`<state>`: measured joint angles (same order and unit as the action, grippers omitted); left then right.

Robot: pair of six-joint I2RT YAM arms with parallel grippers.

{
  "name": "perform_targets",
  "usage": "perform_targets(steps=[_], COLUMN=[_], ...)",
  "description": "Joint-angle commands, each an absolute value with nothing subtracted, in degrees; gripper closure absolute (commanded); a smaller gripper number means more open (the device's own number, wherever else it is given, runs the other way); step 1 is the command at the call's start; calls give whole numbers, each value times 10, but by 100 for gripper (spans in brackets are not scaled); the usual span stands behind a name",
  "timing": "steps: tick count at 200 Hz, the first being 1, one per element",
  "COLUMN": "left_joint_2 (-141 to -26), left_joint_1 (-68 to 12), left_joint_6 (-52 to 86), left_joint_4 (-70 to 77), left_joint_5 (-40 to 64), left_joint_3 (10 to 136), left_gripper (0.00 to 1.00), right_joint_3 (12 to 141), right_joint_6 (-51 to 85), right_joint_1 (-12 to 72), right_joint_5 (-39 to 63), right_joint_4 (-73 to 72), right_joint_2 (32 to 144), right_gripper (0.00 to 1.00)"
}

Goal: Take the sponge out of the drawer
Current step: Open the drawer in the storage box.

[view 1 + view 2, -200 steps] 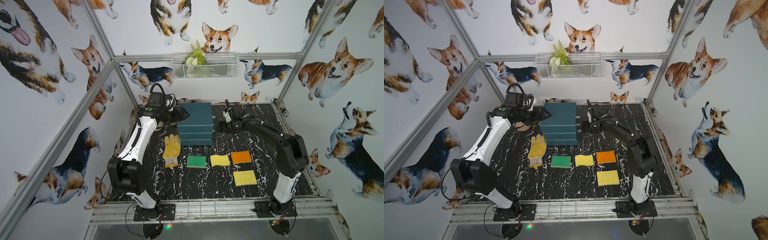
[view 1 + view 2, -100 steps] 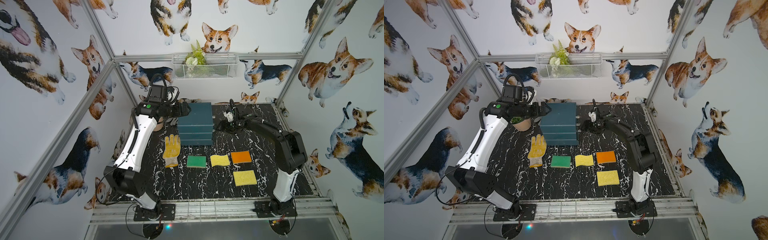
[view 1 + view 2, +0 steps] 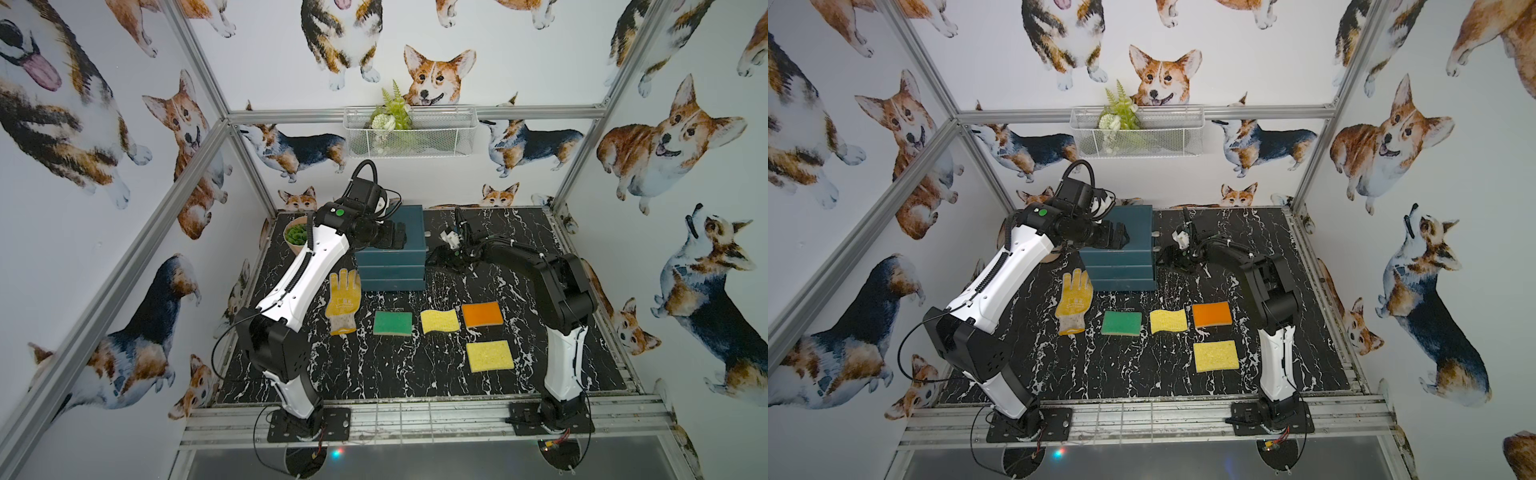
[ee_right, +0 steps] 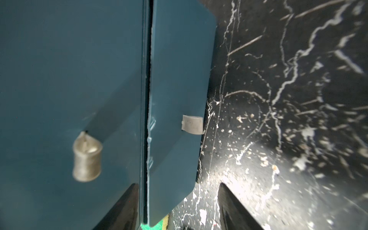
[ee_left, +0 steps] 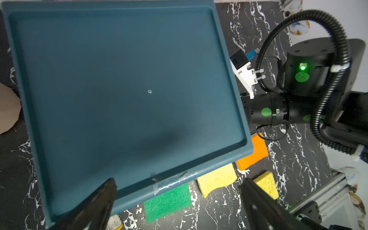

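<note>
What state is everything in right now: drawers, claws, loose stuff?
drawer unit, drawers look shut
left claw, open, empty, above unit's top
right claw, open, empty, by the drawer knobs
green sponge, flat on table
wavy yellow sponge, on table, edges curled
orange sponge, flat on table
rectangular yellow sponge, flat on table
yellow glove, lying flat on table
potted plant, upright
</note>
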<state>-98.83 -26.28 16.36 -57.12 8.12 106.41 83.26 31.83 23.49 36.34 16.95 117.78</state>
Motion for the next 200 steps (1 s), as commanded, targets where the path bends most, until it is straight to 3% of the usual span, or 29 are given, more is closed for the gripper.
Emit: perform_targets(steps=[1,46,200], left_joint_2=[-994,-1000,-1014], left_joint_1=[-265,-269,-267], left_joint_6=[164,157,146], left_joint_4=[-589,-591,-593], left_joint_5=[53,51,69], left_joint_3=[1058,1045,1044], left_gripper=[0,0,0], right_joint_3=[814,807,795], right_joint_6=[364,396,487], right_joint_1=[228,221,219], right_joint_5=[396,417,442], right_joint_4=[88,32,-101], right_joint_2=[1184,1209,1271], right_gripper=[36,36,56])
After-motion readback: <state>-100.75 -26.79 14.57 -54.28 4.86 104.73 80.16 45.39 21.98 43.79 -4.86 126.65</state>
